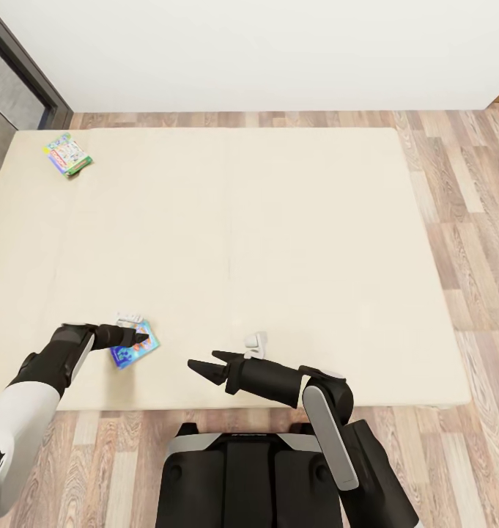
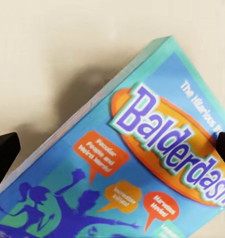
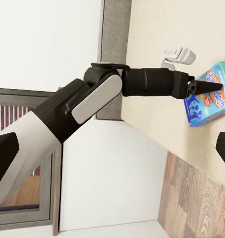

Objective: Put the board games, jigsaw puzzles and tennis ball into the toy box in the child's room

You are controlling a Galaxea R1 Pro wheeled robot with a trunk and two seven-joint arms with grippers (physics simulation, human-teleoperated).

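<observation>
The left gripper [image 1: 138, 337] covers part of the blue board game [image 1: 134, 347], so its grip cannot be judged. In the left wrist view the box title runs off the frame edge. The far-left board game [image 1: 67, 155] is too small to read.

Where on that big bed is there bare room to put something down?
Most of the bed is bare: the whole middle and the side toward the wood floor. Crowded spots: the near edge, where the left claw meets the blue board game, and the far corner with another game.
</observation>
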